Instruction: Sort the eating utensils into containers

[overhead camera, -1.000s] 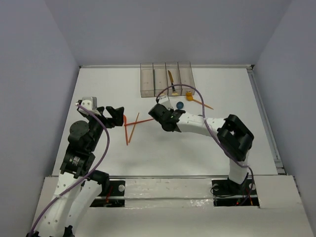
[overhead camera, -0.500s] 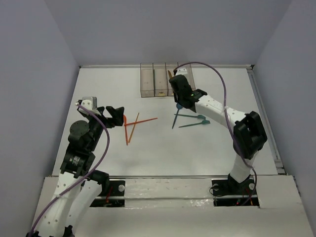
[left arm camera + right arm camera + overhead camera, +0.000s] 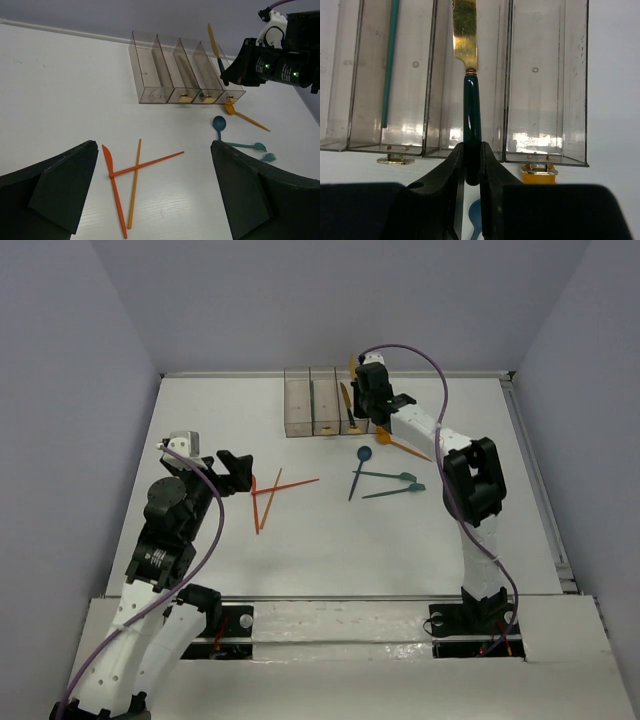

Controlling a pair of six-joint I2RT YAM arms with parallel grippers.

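My right gripper is shut on a knife with a dark green handle and a gold blade. It holds the knife over the third bin of the clear smoky containers, also seen from above. A teal utensil lies in the second bin. In the top view the right gripper is at the bins' near end. My left gripper is open and empty above the crossed orange-red sticks, which also show in the top view.
On the table in front of the bins lie a blue spoon, an orange spoon and teal fork pieces. The blue spoon and orange spoon show in the left wrist view. The table's back wall is just behind the bins.
My right arm has swung from the middle of the table up to the bins and now holds the knife over them. The left arm has barely moved.
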